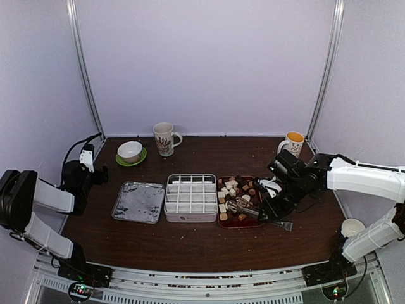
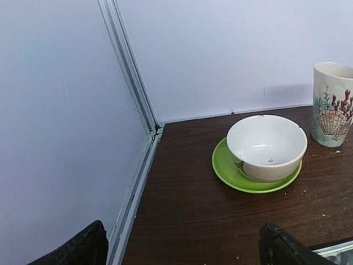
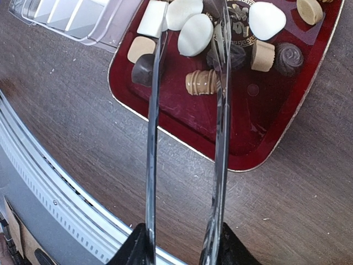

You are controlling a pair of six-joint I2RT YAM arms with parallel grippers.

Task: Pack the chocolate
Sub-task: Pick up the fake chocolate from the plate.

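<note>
No legible text, only blurred print on the white box [image 1: 190, 217]

Top camera overlooks whole table [image 1: 190, 244]; right wrist shares its tray [image 3: 231, 130], closer.

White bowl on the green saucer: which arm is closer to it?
Left. The left gripper is close to the white bowl, fingers open and facing it. The right gripper is across the table, holding metal tongs over the red tray of chocolate.
</note>
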